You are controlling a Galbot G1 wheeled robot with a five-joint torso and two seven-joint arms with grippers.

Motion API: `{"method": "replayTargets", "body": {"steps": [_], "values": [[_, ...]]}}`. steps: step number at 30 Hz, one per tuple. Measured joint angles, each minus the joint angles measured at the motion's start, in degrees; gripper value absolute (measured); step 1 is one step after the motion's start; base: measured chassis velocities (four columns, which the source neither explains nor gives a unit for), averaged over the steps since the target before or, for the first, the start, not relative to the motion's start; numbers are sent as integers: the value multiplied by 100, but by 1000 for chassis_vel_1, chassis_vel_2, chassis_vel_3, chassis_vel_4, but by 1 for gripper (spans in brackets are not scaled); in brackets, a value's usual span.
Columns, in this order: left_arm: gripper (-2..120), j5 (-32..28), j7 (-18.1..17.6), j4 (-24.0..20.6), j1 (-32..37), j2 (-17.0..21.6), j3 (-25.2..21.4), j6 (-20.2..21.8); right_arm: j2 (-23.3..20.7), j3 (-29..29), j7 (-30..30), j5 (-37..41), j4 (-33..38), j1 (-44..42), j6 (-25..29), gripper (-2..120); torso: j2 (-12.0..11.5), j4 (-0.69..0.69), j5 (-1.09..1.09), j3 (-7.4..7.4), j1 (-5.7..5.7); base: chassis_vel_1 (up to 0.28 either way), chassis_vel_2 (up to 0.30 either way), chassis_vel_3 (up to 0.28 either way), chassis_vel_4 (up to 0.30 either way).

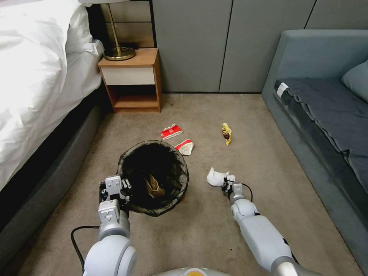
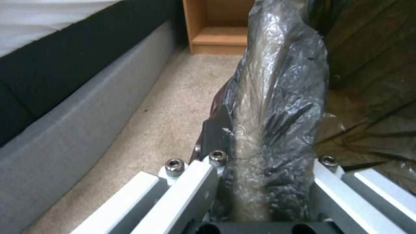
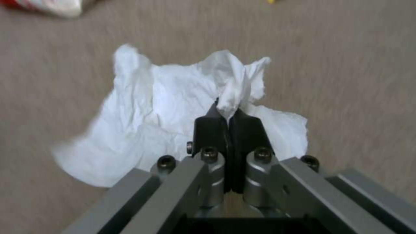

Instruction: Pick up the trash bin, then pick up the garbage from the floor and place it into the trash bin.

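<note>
Even, soft indoor light filled the room, though the white bedding [image 1: 34, 76] well off to the left gripper's [image 1: 126, 186] outer side was blown out to glare. The trash bin [image 1: 153, 176] interior beside that gripper fell into deep shadow. Ahead of the right gripper [image 3: 228, 113], the tissue [image 3: 160, 110] edges and carpet [image 3: 346, 81] were smeared with blur.

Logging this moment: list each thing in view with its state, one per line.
Trash bin: held at the rim, a brown scrap inside.
Left gripper: shut on the bin's bagged rim.
Right gripper: shut on the tissue.
Tissue: crumpled, pinched by a fold.
Two red-and-white wrappers: crushed, on the carpet.
Yellow wrapper: on the carpet.
</note>
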Motion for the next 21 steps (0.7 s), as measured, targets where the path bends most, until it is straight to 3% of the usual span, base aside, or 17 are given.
{"method": "replayTargets", "body": {"steps": [2,5,6,9,10,13,21], "values": [[0,-12,0,18,-17,4,5,0,-42,7,42,40,369,-126,19,0,0,0,0,0,0,0,0,0,0],[0,-37,-1,59,-68,16,11,11,-171,144,125,77,1823,-555,108,0,0,0,-1,0,0,0,0,0,0],[0,-37,-1,59,-68,16,11,11,-171,144,125,77,1823,-555,108,0,0,0,-1,0,0,0,0,0,0],[0,-60,-1,66,-94,35,13,26,-269,308,110,163,3000,-889,291,0,0,0,0,0,0,0,0,0,0],[0,-60,-1,66,-94,35,13,26,-269,308,110,163,3000,-889,291,0,0,0,0,0,0,0,0,0,0],[0,-70,-3,66,-90,55,26,34,-406,411,-298,341,4353,-1289,700,0,0,-1,-2,0,-1,0,0,0,0],[0,-83,-3,78,-59,78,71,41,-624,54,-1413,532,6014,-2075,1239,0,1,0,-2,-1,0,0,0,0,0]]}}
